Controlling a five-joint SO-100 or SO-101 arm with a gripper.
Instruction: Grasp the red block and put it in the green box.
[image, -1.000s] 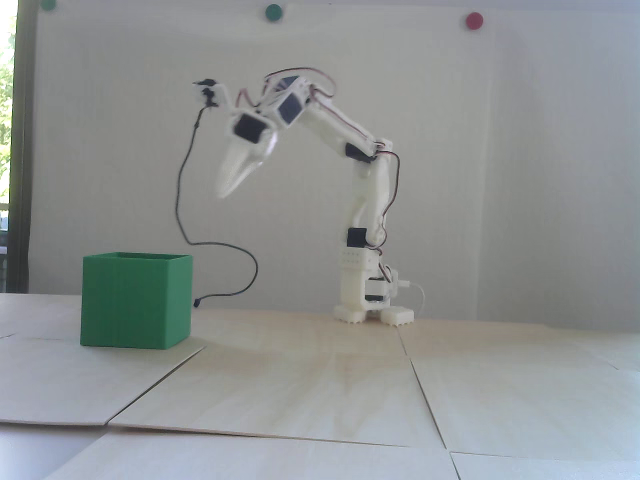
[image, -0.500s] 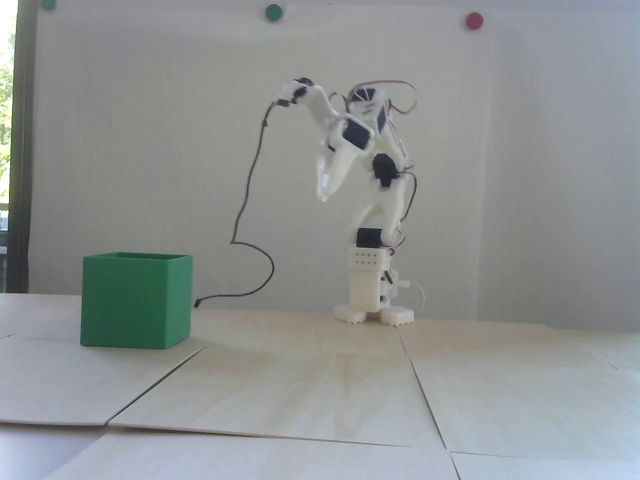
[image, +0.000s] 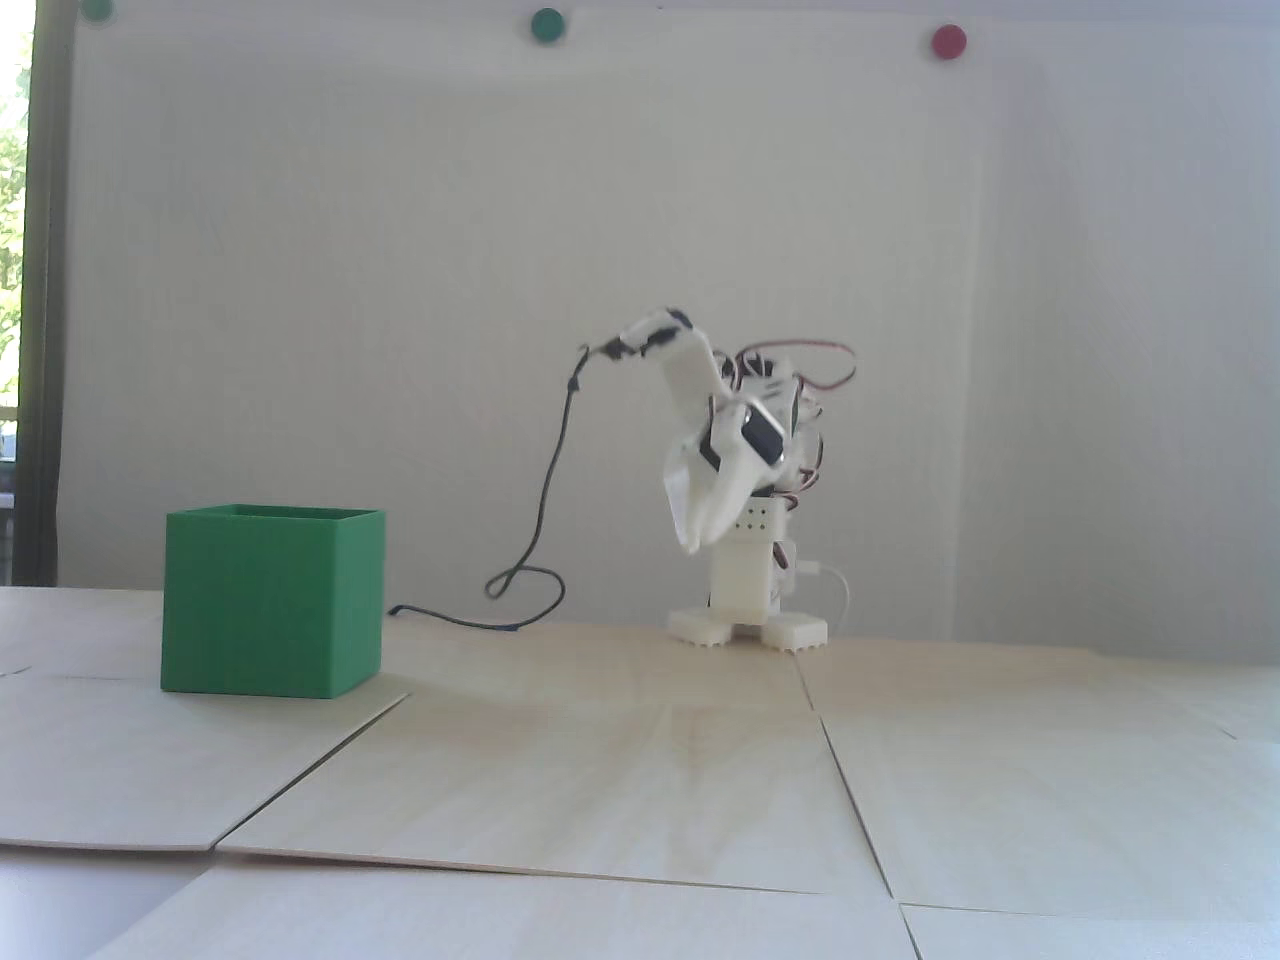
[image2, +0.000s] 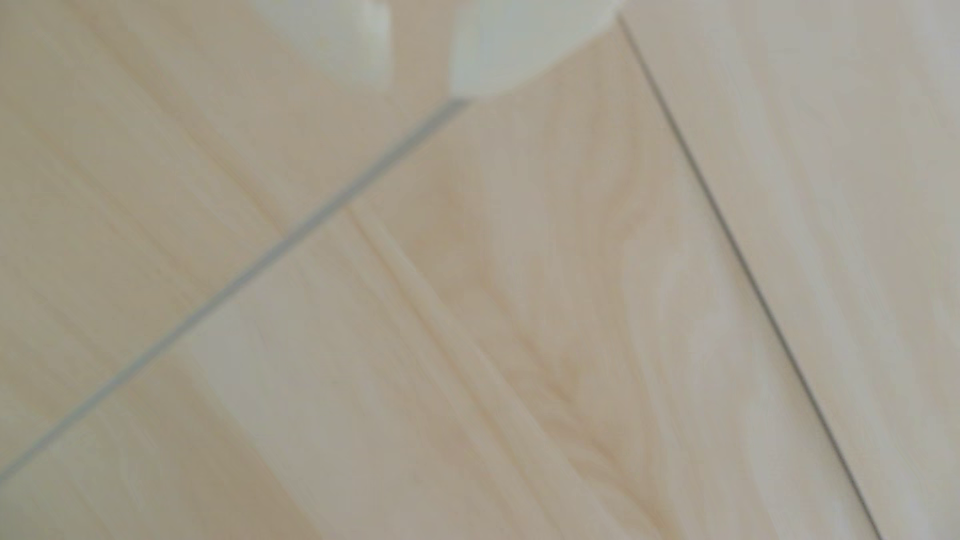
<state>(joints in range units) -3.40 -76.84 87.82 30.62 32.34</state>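
Pale wooden boards (image: 640, 760) laid edge to edge fill the foreground beneath a white wall pinned with round green and red dots, as the white arm folds down over its own base. Within the last second it has swung away from a high reach toward the green box (image: 272, 600) and drawn back and down, so the gripper (image: 688, 540) now hangs just in front of the base, well apart from the box at the left of the fixed view. The black cable (image: 545, 500) that trailed in a tall loop has sagged onto the boards beside the box. No red block appears anywhere: not on the boards, not between the fingers, and the box's interior is hidden by its near wall. That retreat reads as a return to rest after a drop, which would put the block inside the box, though neither picture proves it. Only the fixed view shows the box, the cable and the arm's folded pose; only the wrist view, blurred, shows the gripper (image2: 421, 88) from behind, two pale fingertips at the top edge over a board seam, a narrow bare gap between them and nothing held.
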